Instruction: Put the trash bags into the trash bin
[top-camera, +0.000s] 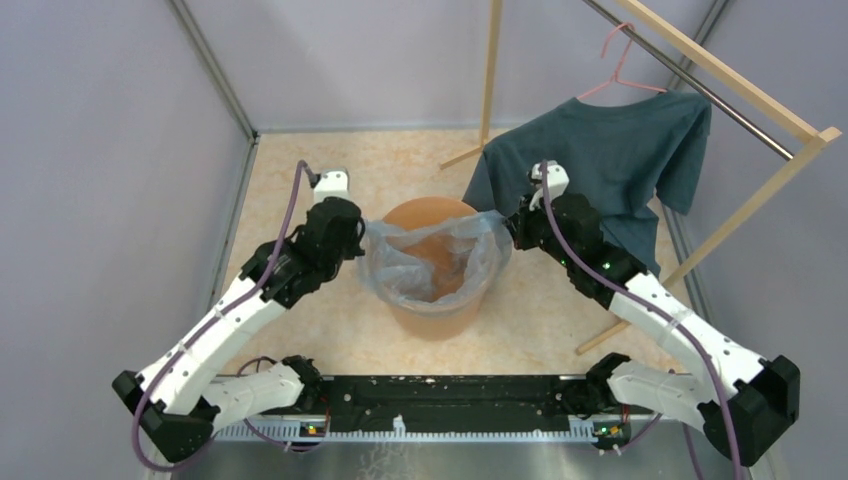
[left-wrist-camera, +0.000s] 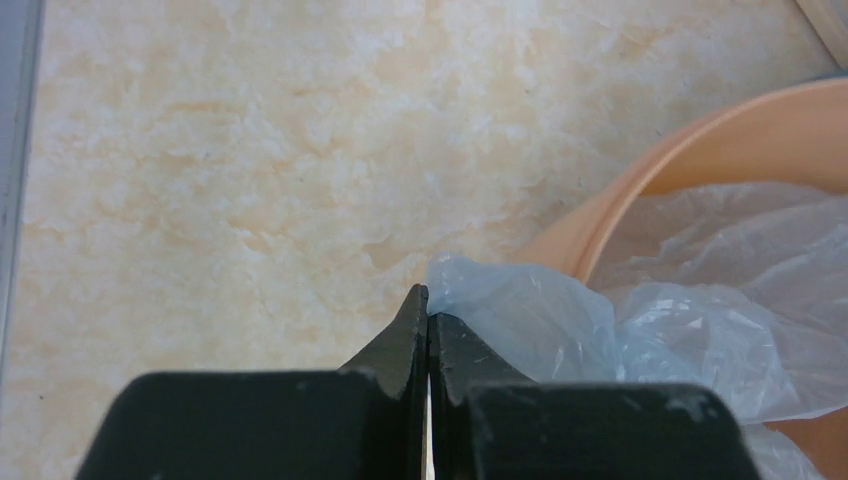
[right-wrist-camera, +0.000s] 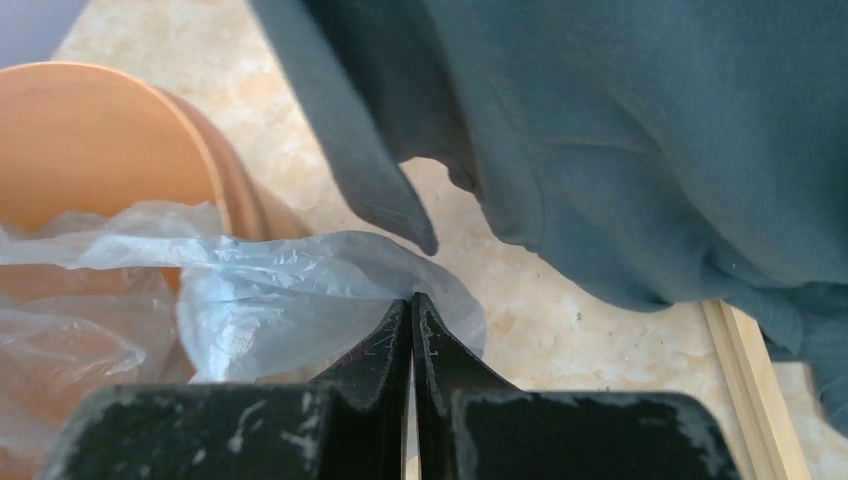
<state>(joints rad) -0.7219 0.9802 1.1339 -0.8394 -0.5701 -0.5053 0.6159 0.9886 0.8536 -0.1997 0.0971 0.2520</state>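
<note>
The pale blue translucent trash bag (top-camera: 432, 262) is spread open over the mouth of the orange trash bin (top-camera: 436, 310) in the middle of the floor, its film sagging inside. My left gripper (top-camera: 362, 236) is shut on the bag's left edge, outside the bin's left rim. In the left wrist view its tips (left-wrist-camera: 428, 305) pinch the bag (left-wrist-camera: 560, 320) beside the bin (left-wrist-camera: 640, 180). My right gripper (top-camera: 512, 230) is shut on the bag's right edge. In the right wrist view its tips (right-wrist-camera: 412, 305) pinch the bag (right-wrist-camera: 290, 290) next to the bin (right-wrist-camera: 90, 140).
A dark teal T-shirt (top-camera: 600, 165) hangs on a pink hanger (top-camera: 622, 60) from a wooden rack (top-camera: 740, 90) at the back right, close behind my right gripper. The shirt (right-wrist-camera: 640, 130) hangs just above the right fingers. Grey walls enclose the floor.
</note>
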